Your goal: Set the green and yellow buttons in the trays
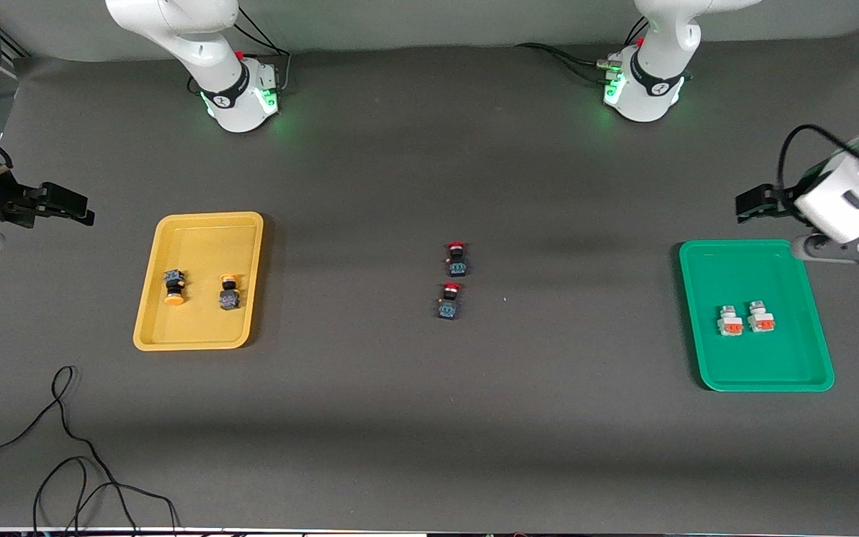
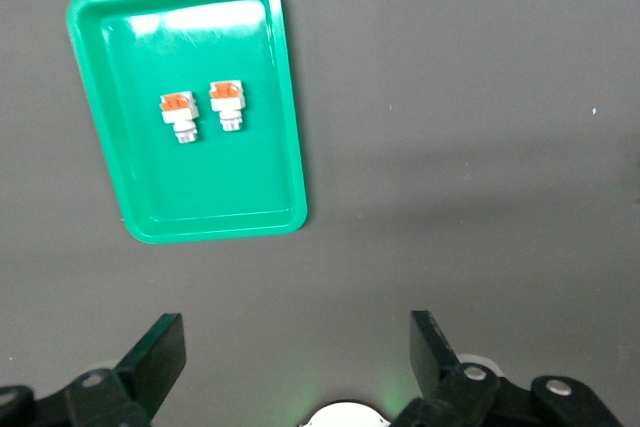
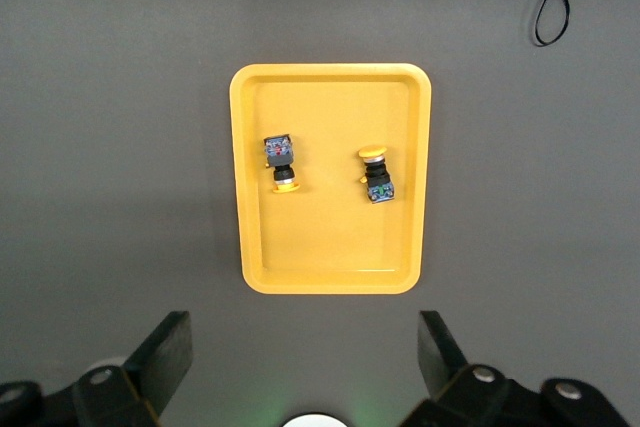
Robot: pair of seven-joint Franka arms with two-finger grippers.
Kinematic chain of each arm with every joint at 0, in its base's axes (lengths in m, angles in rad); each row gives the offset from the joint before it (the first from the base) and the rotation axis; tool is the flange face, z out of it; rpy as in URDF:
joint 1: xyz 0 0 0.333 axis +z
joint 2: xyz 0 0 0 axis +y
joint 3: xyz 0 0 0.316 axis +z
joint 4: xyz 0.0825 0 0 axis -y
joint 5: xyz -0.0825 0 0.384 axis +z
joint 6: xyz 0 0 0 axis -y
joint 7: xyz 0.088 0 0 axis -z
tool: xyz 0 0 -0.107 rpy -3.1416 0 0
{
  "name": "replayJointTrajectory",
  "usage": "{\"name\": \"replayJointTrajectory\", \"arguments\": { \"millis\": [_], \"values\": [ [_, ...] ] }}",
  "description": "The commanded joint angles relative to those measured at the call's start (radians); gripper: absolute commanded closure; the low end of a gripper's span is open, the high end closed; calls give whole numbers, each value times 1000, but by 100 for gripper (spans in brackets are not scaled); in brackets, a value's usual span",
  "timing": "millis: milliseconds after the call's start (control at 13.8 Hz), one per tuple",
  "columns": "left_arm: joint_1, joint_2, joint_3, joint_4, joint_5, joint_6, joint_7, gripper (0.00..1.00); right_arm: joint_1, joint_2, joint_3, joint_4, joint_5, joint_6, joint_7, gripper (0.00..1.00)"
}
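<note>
Two Franka arms are at either end of a dark grey tabletop point(image 1: 370, 418), each tool spread wide and holding nothing. The left tool point(image 1: 744, 205) hangs above bare tabletop just off the rim of the green tray point(image 1: 705, 328), at the left arm's end; its own wrist view shows both black fingers point(image 2: 155, 352) parted, with the tray ahead of them. Inside that tray lie two white buttons with orange faces, one point(image 1: 729, 321) just beside the other point(image 1: 760, 317), both flat on the tray floor near its middle. The right tool point(image 1: 75, 211) hangs over the tabletop at the right arm's end, near the yellow tray point(image 1: 146, 328) but clear of its rim; its fingers point(image 3: 165, 352) are likewise set wide apart. In the yellow tray rest two black-bodied buttons with yellow caps, the first point(image 1: 174, 288) lying apart from the second point(image 1: 229, 292). Midway between the two tools, well away from either tray, two black buttons with red caps sit on the tabletop, one point(image 1: 457, 258) farther from the front camera than the other point(image 1: 450, 301). A loose black cable point(image 1: 64, 447) trails across the tabletop near the front camera at the right arm's end.
</note>
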Motion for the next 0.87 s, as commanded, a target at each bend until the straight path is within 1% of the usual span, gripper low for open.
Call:
{"name": "replayJointTrajectory", "arguments": {
  "millis": [0, 145, 291, 509, 581, 726, 799],
  "values": [
    [17, 27, 5, 64, -40, -46, 20, 0, -11, 4, 14, 13, -18, 7, 20, 0],
    [33, 16, 3, 68, -72, -60, 23, 0, -11, 4, 15, 11, -19, 8, 20, 0],
    [36, 5, 3, 79, -110, -104, 22, 0, -11, 4, 15, 11, -19, 8, 20, 0],
    [33, -2, 2, 91, -95, -158, 25, 0, -11, 4, 15, 11, -18, 8, 19, 0],
    [31, 11, 0, 87, -99, -155, 22, 0, -11, 5, 15, 11, -18, 8, 19, 0],
    [24, 86, -4, 88, -113, -149, 35, 0, -11, 5, 15, 11, -18, 8, 19, 0],
    [21, 88, -5, 81, -115, -158, 34, 0, -11, 5, 15, 11, -18, 8, 19, 0]
  ]
}}
